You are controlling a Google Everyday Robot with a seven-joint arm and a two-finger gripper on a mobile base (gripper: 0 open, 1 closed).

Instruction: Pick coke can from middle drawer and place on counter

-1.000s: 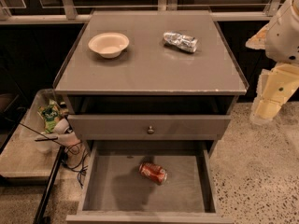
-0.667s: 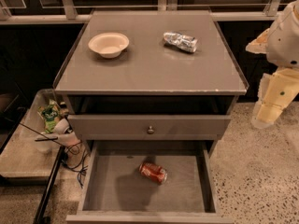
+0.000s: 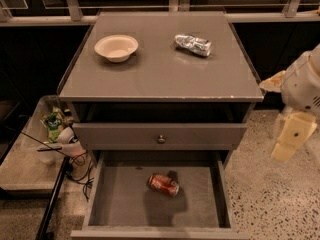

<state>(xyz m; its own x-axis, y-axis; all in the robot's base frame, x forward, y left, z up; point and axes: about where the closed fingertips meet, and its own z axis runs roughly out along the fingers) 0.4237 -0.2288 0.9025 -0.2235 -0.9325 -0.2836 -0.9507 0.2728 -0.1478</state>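
Note:
The coke can [image 3: 163,184] is a small red can lying on its side on the floor of the open middle drawer [image 3: 120,204], near the centre. The counter [image 3: 160,69] is the flat grey cabinet top above it. My gripper [image 3: 290,140] is the cream part at the end of the arm at the right edge. It hangs beside the cabinet, to the right of the counter's front corner. It is above and well to the right of the can and touches nothing.
On the counter stand a white bowl [image 3: 116,47] at the back left and a crinkled silver can [image 3: 193,44] at the back right. A closed drawer front with a round knob [image 3: 161,139] sits above the open drawer. A low shelf with clutter and cables [image 3: 55,134] is at the left.
My arm and gripper have moved downward at the right of the cabinet. The coke can, the drawer and the things on the counter have not moved.

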